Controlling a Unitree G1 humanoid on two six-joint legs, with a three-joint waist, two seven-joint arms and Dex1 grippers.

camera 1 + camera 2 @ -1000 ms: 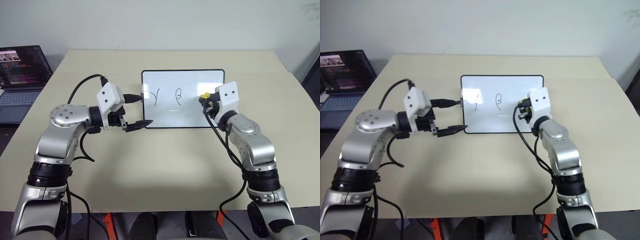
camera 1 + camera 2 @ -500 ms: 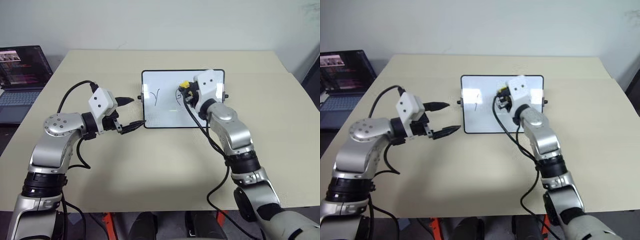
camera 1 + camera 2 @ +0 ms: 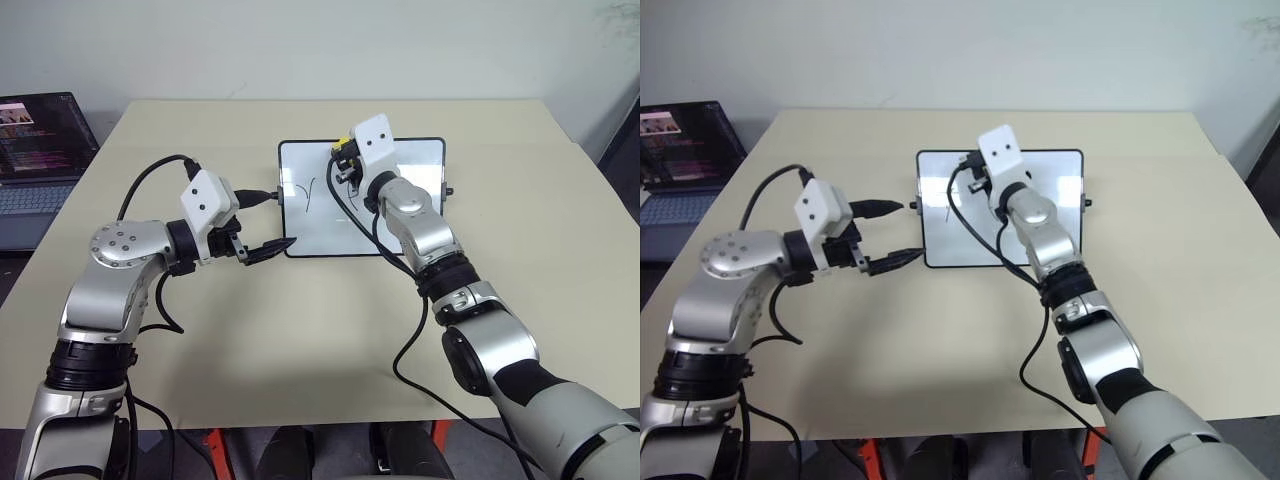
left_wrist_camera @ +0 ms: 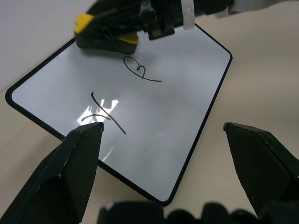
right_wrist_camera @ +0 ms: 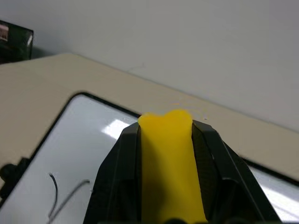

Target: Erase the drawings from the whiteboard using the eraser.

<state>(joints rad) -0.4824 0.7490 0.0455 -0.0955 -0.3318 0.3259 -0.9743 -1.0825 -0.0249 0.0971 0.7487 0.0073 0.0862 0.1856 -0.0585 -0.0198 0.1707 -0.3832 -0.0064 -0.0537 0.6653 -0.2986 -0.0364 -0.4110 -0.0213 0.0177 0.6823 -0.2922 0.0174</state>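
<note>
The whiteboard [image 3: 318,228] lies flat in the middle of the table. Two thin black drawings show in the left wrist view: a looped squiggle [image 4: 141,73] and a forked one [image 4: 105,113]. From the head camera the forked drawing [image 3: 308,190] is near the board's left side, while my right arm covers the middle. My right gripper [image 3: 344,156] is shut on the yellow eraser [image 5: 169,154], over the board's far edge beside the looped squiggle; I cannot tell whether the eraser touches the board. My left gripper [image 3: 267,221] stands open at the board's left edge, holding nothing.
An open laptop [image 3: 38,150] sits off the table's far left corner. The beige table [image 3: 330,330] has free room in front of the board and to its right. Black cables hang from both wrists.
My right gripper has carried the eraser leftward and farther away across the board, from its right edge to its far middle. The left gripper has kept its place beside the board.
</note>
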